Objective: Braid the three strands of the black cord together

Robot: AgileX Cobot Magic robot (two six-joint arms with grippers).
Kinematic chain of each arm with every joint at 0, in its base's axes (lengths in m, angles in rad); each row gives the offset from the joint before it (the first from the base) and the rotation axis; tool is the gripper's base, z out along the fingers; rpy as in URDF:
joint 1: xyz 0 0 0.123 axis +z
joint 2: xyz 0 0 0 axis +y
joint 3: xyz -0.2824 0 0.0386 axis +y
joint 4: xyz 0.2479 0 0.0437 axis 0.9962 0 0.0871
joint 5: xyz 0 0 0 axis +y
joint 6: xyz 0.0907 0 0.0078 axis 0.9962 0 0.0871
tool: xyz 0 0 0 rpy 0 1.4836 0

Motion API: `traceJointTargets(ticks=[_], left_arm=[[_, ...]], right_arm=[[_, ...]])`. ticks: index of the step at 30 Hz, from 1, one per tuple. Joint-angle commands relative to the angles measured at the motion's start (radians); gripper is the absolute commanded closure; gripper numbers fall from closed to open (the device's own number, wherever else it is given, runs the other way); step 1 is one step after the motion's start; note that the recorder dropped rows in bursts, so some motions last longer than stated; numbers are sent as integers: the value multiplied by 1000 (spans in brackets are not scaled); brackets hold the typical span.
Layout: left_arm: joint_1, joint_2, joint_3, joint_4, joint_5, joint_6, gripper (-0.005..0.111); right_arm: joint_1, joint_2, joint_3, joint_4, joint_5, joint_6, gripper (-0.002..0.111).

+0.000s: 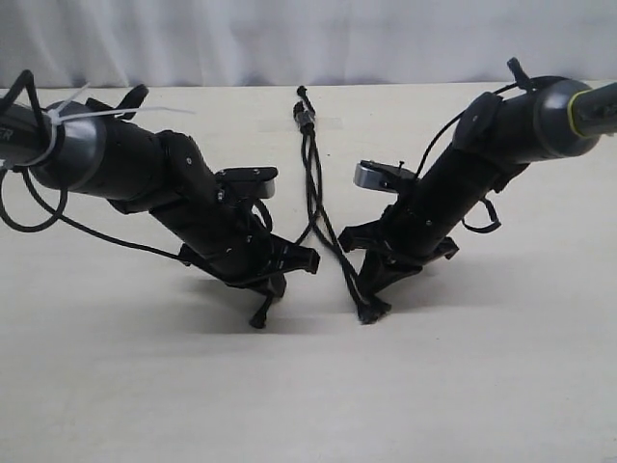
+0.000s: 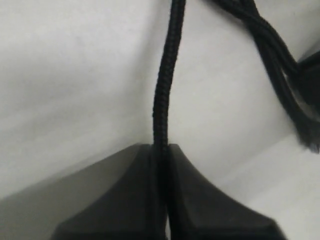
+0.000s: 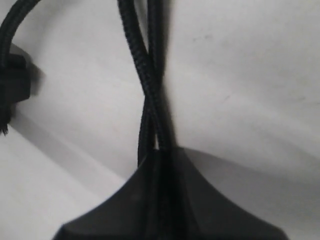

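Note:
The black cord (image 1: 310, 164) runs from its knotted, taped end (image 1: 305, 111) at the table's far middle toward the near side and splits there. My left gripper (image 1: 260, 313) is shut on one strand (image 2: 162, 90), which runs straight out from between its fingertips. Two other strands (image 3: 147, 85) cross each other once just ahead of my right gripper (image 1: 369, 311), which is shut on only one of them. In the left wrist view that crossed pair (image 2: 272, 45) lies off to the side. The strand tips are in sight below the jaws.
Both arms lean inward over the pale tabletop (image 1: 308, 386), their tips low and a short gap apart. Glossy arm cables (image 1: 29, 207) loop at the left; a silver-fronted camera block (image 1: 376, 177) sits on the right wrist.

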Motion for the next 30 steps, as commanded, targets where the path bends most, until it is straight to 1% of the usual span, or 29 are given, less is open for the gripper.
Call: traceJointTargets(ticks=[1,6,11,13,15,18,19,20,21,23,26,29,30], left_arm=[[-29,18,12,16,101,1,107],[-68,18,12,4,110,1,107],[-70,18,12,-69,96,1,106],[-70,18,12,-80,94,1,99],[-70,18,12,-85,94,1,86],[-70,18,12,-89,94,1,66],[-70,18,12,-95,98,1,61],[-69,15,12,-95,98,1,57],[-67,13,12,-95,103,1,55],[-51,-3,12,-91,110,1,54],[-8,-49,12,-67,158,1,54],[52,-119,12,-35,230,1,54],[104,-180,12,12,276,1,55]], right_arm=[[0,-5,77,-6,0,3,104],[0,-28,136,114,3,-102,104],[0,-30,140,128,-6,-108,104],[0,-30,140,128,-8,-108,104],[0,-30,140,128,-17,-106,99],[0,-32,140,128,-34,-95,85],[0,-34,140,128,-35,-95,82],[0,-41,140,128,-40,-95,78],[-3,-47,140,128,-42,-95,76],[-14,-75,140,125,-39,-79,75],[-30,-137,140,76,-39,-27,75],[-44,-197,140,-33,-39,67,75],[-46,-235,140,-112,-39,131,76]])
